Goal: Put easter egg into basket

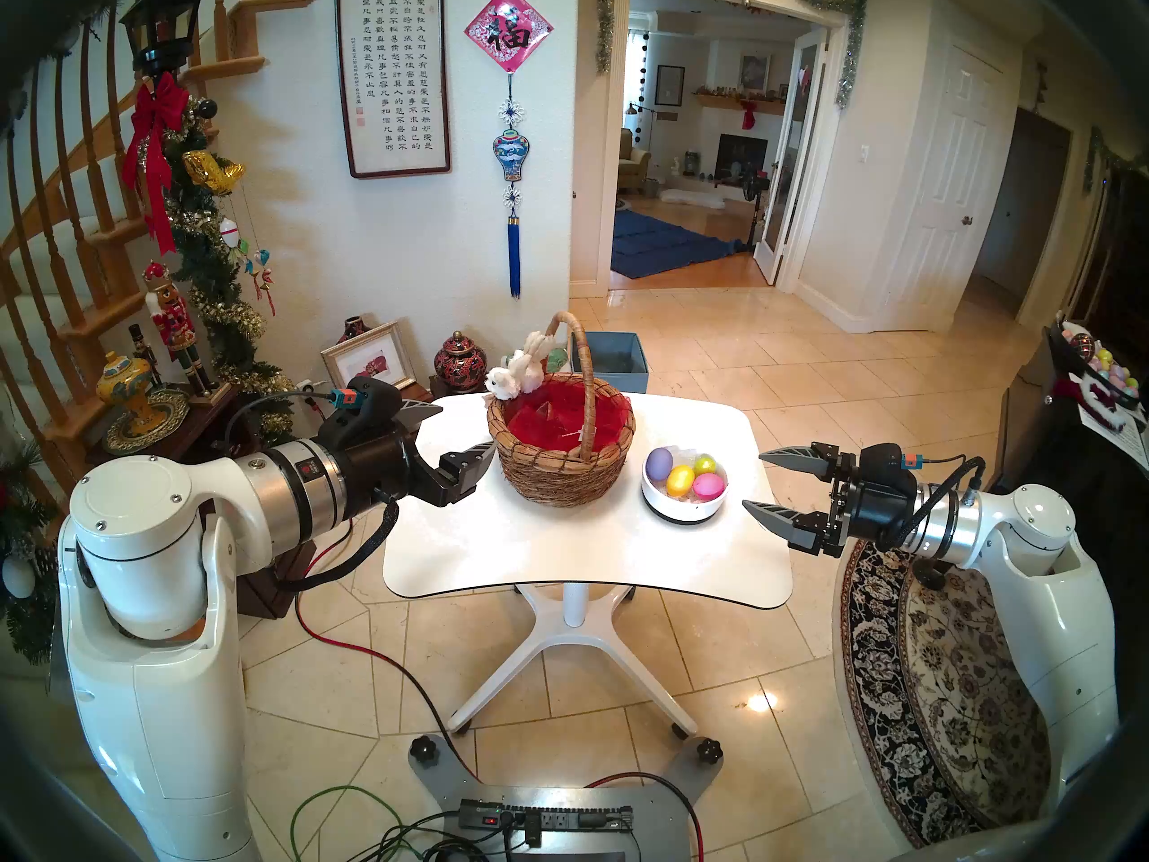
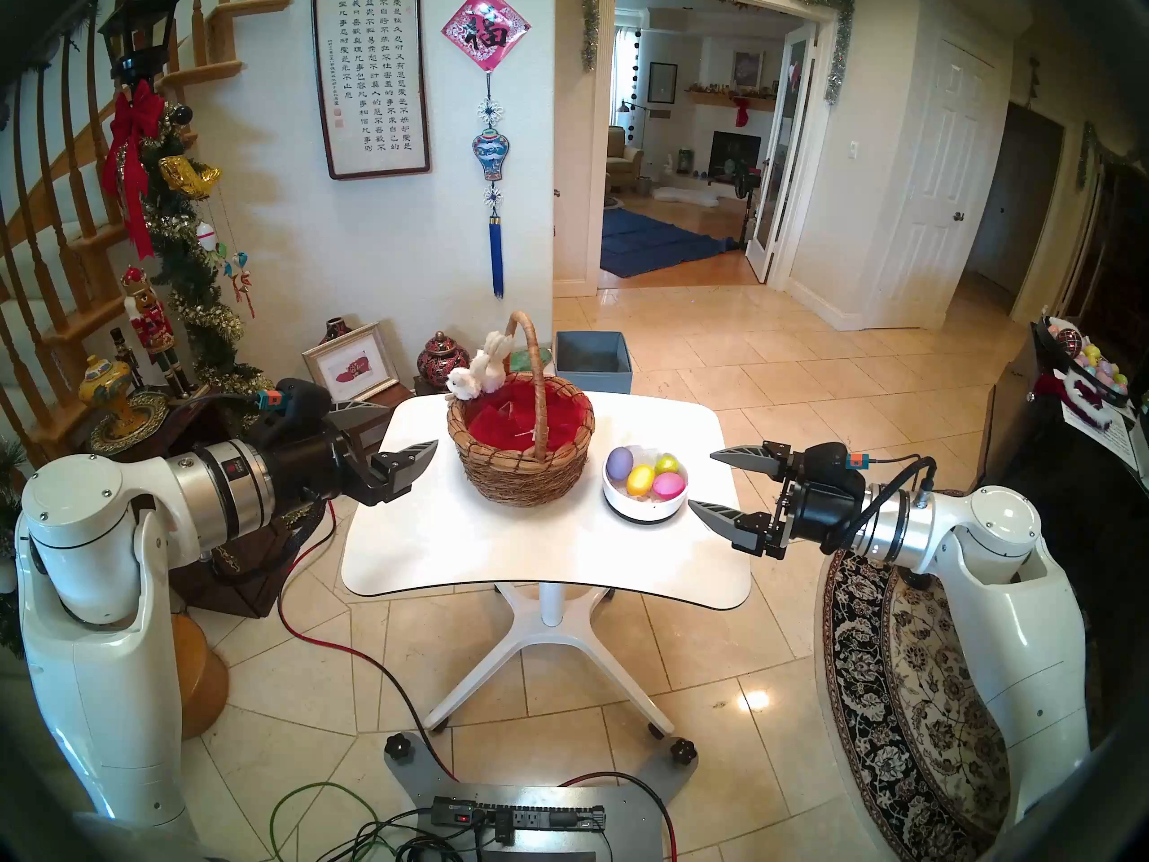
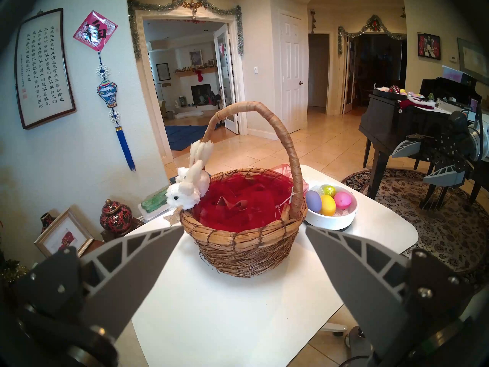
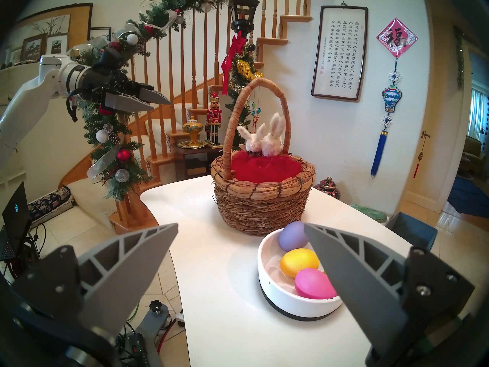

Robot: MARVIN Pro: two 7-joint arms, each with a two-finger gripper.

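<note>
So here's where I'm at: both sets of jaws are spread wide and holding nothing. My left gripper sits left of centre in the head view, just beside the round brown woven wicker basket with the tall arched handle and red lining. My right gripper is at the right, near the small white round bowl, apart from it.

The eggs are all in that bowl, none in the basket yet: a lavender plastic egg, a yellow one, a pink one and a shiny green-gold one at the back. Bowl and basket sit just beside each other mid-frame on the white rounded desk.

What worries me: the eggs look smooth and are packed touching each other, so a pinch that's off-centre could squirt one out, and it'd probably roll. The bowl sits close to the desk's right edge, so a loose egg could go onto the tile floor. A sideways bump on the bowl rim could shove the whole bowl too.

Then the handle. It arches right over the middle of the basket, so I reckon I should drop in on the side facing the bowl, not straight across. The white plush bunny sits on the far-left rim, out of that path.

Room-wise, the lower part of the desk is bare, and there's open air above the bowl for a top-down reach.
</note>
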